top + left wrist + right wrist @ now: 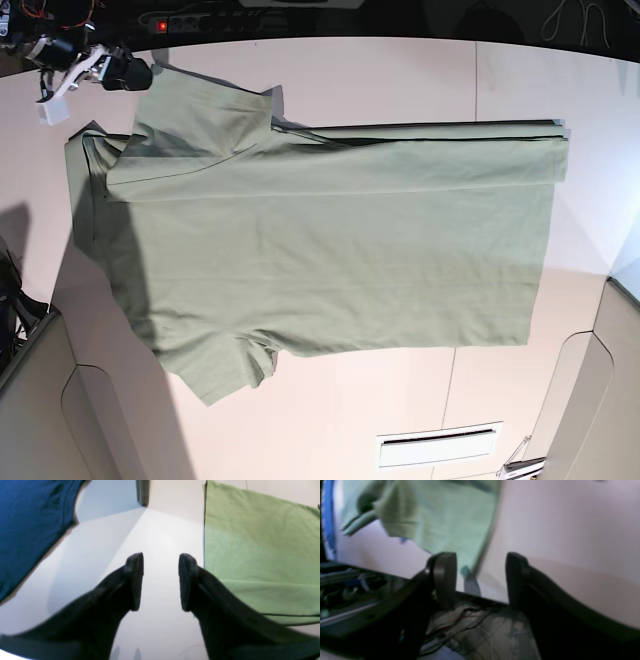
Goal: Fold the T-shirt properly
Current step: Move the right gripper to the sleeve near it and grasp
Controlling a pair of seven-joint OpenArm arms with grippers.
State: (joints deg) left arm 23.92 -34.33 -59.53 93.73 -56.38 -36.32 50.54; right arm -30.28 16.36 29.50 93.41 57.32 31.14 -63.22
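The pale green T-shirt (330, 250) lies flat on the white table, collar end to the left and hem to the right. Its far long side is folded over into a band (400, 160), and the far sleeve (190, 120) sticks out past the folded edge. My right gripper (128, 73) hovers at the far left corner beside that sleeve. In its wrist view the right gripper (481, 577) is open and empty, with the shirt (440, 517) just beyond the fingertips. My left gripper (161, 580) is open over bare table, left of the shirt's straight edge (262, 555).
A dark blue garment (30, 525) lies left of my left gripper, and a dark post (142, 492) stands at the back. Loose cables (470, 630) hang below the table edge. A power strip (200, 22) sits at the far edge and a white slotted part (437, 447) near the front.
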